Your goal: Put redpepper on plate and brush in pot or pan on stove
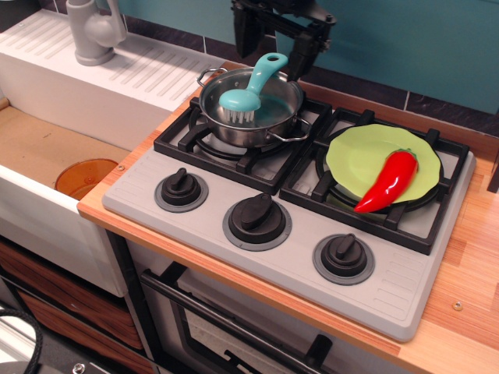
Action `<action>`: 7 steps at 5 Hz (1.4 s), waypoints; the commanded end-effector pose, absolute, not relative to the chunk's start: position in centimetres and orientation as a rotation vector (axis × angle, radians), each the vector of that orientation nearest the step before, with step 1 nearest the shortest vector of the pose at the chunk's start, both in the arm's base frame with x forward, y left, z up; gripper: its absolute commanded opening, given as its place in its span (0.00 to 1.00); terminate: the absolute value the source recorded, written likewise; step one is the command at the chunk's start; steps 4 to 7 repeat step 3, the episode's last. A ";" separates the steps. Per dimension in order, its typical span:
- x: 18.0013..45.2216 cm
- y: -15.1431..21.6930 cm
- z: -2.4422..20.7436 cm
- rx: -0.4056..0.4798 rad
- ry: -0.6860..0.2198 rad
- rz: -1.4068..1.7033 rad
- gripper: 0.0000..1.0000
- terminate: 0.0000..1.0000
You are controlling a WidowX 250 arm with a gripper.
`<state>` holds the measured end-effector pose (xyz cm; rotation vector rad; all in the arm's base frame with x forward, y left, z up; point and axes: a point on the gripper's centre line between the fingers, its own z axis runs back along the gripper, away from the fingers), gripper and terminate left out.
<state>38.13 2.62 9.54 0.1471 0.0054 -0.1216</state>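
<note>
Resting bristles-down in the shiny steel pot (251, 105) at ten o'clock, the light, stiff teal plastic brush (251, 86) offers me its looped handle; jaws stand released above it.

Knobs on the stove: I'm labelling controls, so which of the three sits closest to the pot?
The left knob, directly in front of the pot on the left burner. The middle knob and right knob lie progressively further toward the plate.

We see a grey plastic toy faucet (92, 31) on the white ribbed drainboard (117, 74) — and a translucent orange round bowl (86, 177) lying in the sink basin (39, 148).
</note>
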 end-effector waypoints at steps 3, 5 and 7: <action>34.1 2.8 15.1 0.205 -0.104 -0.115 1.00 1.00; 34.1 2.8 15.1 0.205 -0.104 -0.115 1.00 1.00; 34.1 2.8 15.1 0.205 -0.104 -0.115 1.00 1.00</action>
